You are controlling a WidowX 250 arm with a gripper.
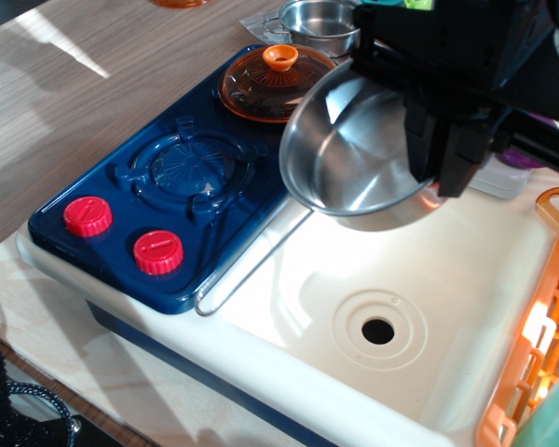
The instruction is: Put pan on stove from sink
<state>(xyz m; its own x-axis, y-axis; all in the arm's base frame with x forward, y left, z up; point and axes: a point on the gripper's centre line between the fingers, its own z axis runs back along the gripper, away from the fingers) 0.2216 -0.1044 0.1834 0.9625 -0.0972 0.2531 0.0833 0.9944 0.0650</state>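
Note:
The shiny steel pan (349, 149) hangs in the air, tilted, over the boundary between the cream-white sink (466, 279) and the dark blue stove (121, 200). Its long wire handle (252, 265) slopes down to the left over the stove's right edge. My black gripper (438, 154) is shut on the pan's right rim, above the sink. The stove's front burner (191, 166) is bare and two red knobs (88, 216) sit at its near left. The sink's drain hole (378, 330) is uncovered.
An orange transparent lid with a knob (272, 79) sits on the stove's back burner, just left of the pan. A small steel pot (319, 23) stands behind it. An orange dish rack (540, 363) borders the sink on the right.

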